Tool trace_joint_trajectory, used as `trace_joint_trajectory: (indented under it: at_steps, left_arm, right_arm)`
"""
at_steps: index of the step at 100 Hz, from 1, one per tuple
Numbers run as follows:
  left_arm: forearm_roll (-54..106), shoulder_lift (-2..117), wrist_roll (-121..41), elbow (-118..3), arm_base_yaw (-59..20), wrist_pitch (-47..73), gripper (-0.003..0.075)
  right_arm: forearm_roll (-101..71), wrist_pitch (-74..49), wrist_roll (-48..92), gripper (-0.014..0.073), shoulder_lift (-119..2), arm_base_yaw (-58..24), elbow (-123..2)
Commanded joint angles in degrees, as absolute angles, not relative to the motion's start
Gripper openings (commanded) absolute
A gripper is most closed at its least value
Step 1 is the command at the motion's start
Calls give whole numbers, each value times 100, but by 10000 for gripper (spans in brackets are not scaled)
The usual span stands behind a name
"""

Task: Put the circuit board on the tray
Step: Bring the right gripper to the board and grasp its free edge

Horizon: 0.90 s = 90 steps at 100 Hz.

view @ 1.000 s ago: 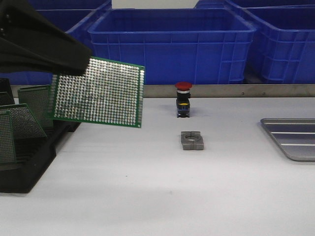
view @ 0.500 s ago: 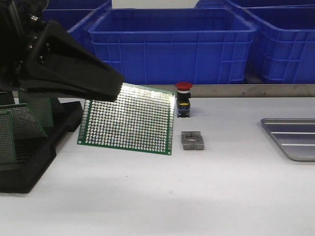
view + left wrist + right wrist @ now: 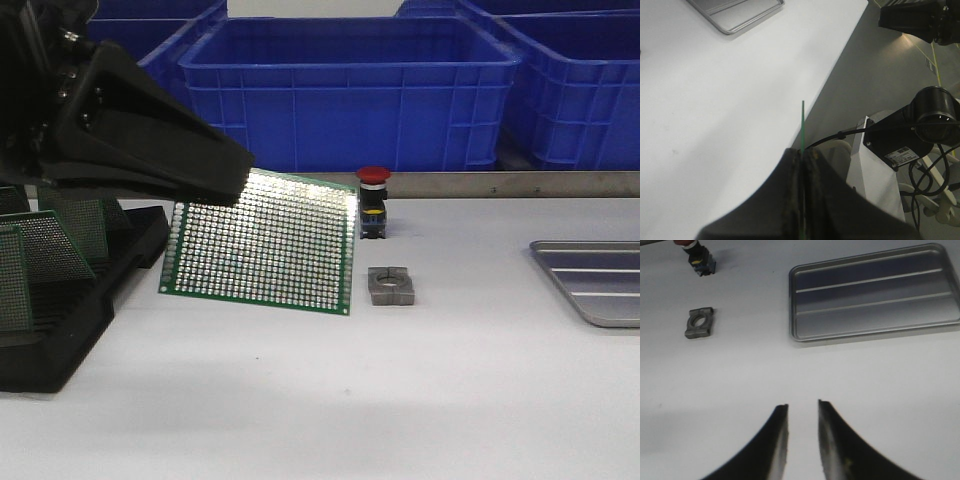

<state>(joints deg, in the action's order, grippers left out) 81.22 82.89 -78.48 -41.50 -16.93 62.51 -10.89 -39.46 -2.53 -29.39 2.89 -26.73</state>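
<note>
A green perforated circuit board (image 3: 262,243) hangs upright and slightly tilted, low over the table left of centre. My left gripper (image 3: 235,180) is shut on its upper edge. In the left wrist view the board shows edge-on as a thin green line (image 3: 802,125) running out from the closed fingertips of the left gripper (image 3: 803,152). The silver-grey tray (image 3: 595,280) lies empty at the table's right edge; the left wrist view shows one corner of the tray (image 3: 735,12). My right gripper (image 3: 803,407) is open and empty over bare table, short of the tray (image 3: 875,295).
A black slotted rack (image 3: 60,330) holding more green boards stands at the far left. A red-capped push button (image 3: 373,203) and a grey metal bracket (image 3: 390,286) sit mid-table, right of the held board. Blue crates (image 3: 350,90) line the back.
Earlier my left gripper carried the board rightward and down from above the rack. It has barely moved in the last half second.
</note>
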Motion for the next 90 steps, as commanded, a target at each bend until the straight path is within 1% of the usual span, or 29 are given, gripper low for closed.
trace_joint_trajectory:
  at_steps: [1,6,10,26,36,50,63,69,75,90]
  left_arm:
    - [8489,8162,-7870,-4309,-1737,6532,-20]
    - [8489,8162,-7870,-4309,-1737,6547,-20]
    - [8489,8162,-7870,-4309,-1737,6585,-20]
    - [8489,8162,-7870,-4309,-1737,6660,-20]
    - [8485,8162,-7870,-4309,-1737,6688,-20]
    - [8485,8162,-7870,-4309,-1737,6725,-20]
    - [8485,8162,-7870,-4309,-1737,6725,-20]
    - [8485,8162,-7870,-4309,-1737,6725,-20]
    - [8485,8162,-7870,-4309,-1737,6725,-20]
    - [8485,8162,-7870,-4309,-1737,6725,-20]
  right_arm:
    - [-1607,-3700,118,407,-3338,288,-2998]
    - [-1949,-3755,404,475,-3499,288,-3075]
    - [-2264,-3827,672,497,-3630,288,-3149]
    - [-4273,-4346,2050,484,-4199,288,-3477]
    - [-5658,-5018,2924,484,-4696,288,-3655]
    - [-7148,-5750,4180,484,-5429,288,-3696]
    - [-7663,-6030,5322,484,-6001,275,-3696]
    - [-7688,-6041,6082,484,-6272,195,-3696]
    - [-7702,-6019,6791,484,-6521,14,-3696]
    - [-7911,-5902,7798,484,-7016,-484,-3696]
